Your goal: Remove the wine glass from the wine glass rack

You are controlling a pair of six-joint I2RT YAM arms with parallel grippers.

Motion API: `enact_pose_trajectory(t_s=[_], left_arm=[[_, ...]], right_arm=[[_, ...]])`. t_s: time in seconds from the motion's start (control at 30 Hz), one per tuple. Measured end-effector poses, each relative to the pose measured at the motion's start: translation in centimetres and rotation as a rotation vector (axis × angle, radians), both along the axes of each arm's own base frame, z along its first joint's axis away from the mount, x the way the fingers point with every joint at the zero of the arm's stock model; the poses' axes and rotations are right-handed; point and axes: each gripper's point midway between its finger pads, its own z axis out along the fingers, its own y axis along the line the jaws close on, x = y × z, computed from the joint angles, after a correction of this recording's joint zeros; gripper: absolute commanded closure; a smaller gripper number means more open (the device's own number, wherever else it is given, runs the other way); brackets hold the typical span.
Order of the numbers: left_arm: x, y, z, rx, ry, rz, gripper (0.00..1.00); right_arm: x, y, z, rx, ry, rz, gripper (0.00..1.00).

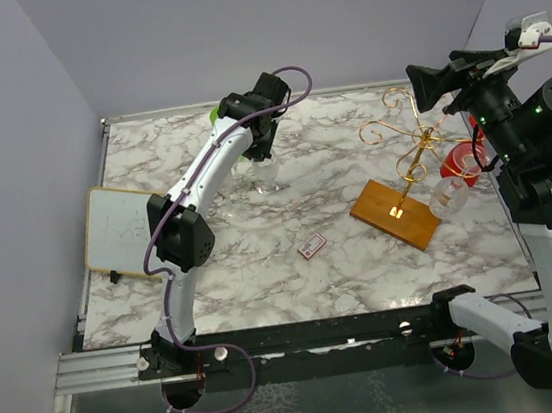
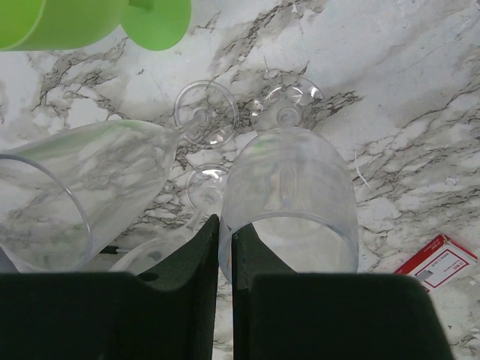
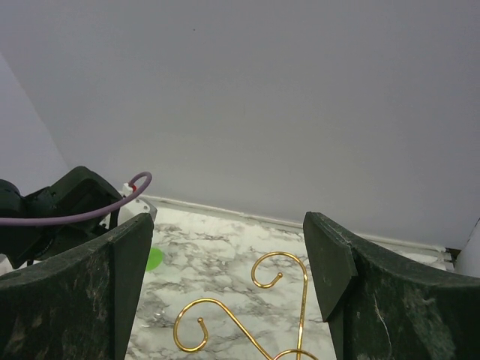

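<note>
Nearest us in the top view, a small red card lies on the marble bench. Just past it, to the right, sits the wine glass rack. Its wooden base runs long from upper left to lower right, and its gold post climbs toward the upper right of the frame to scrolls that curl out sideways. A clear glass sits just beside the base's right end; we cannot tell whether it hangs. Over the scrolls the right jaws gape wide. Farther back, at upper centre and well apart from the rack, the wine glass stands on its foot, mouth up. The narrow left jaws pinch its rim wall, with another glass just beside it and a green cup beyond.
</note>
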Motion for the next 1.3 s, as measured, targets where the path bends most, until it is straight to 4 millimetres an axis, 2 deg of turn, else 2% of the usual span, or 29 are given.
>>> enact_pose_trajectory(t_s=[0.13,0.27,0.53,0.7,0.93,1.07,1.3], left_arm=[[0.2,0.2,-0.6,0.011,0.009,0.006,0.95],[0.4,0.2,-0.8,0.014,0.009,0.009,0.9],[0.6,0.1,-0.7,0.011,0.004,0.01,0.74],[1.0,0.0,0.1,0.001,-0.021,0.016,0.65],[1.1,0.1,0.7,0.0,-0.042,0.023,0.57],[0.9,0.3,2.4,-0.023,-0.072,0.021,0.5],[-0.1,0.2,7.8,-0.119,-0.179,-0.001,0.42]], right_arm=[[0.1,0.0,-0.2,-0.001,0.005,0.0,0.18],[0.1,0.0,-0.2,-0.001,0.005,0.0,0.18],[-0.1,0.0,-0.1,-0.001,0.001,0.002,0.18],[-0.2,0.1,-0.1,-0.001,-0.001,0.005,0.18],[-0.3,0.2,-0.1,-0.003,-0.001,0.012,0.18],[-0.6,0.1,-0.3,-0.005,0.01,0.013,0.18],[-1.2,0.0,-1.1,-0.011,0.043,0.012,0.18]])
